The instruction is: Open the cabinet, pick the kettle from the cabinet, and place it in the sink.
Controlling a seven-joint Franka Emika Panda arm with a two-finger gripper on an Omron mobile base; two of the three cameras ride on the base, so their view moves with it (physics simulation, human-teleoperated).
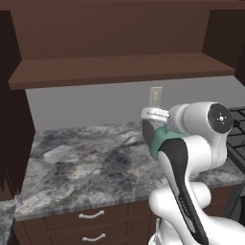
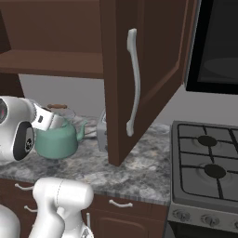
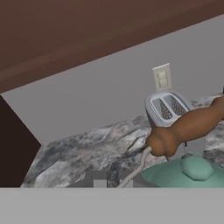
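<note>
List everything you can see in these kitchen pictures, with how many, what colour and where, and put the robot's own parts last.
dark brown wooden wall cabinet: one, door swung open, bare shelf above the counter.
long silver bar handle: one, on the open door.
small teal-green rounded kettle: one, brown grip on its wire handle, out of the cabinet, above the counter at the gripper.
grey boxy toaster: one, on the counter behind the kettle.
grey marbled stone counter: one, under the cabinet.
white wall outlet: one, on the grey wall.
lower brown drawers: curved silver pulls, below the counter.
grey gas stove: one, right of the counter.
black microwave: one, above the stove.
white arm's gripper: one, shut on the kettle's handle.
</note>
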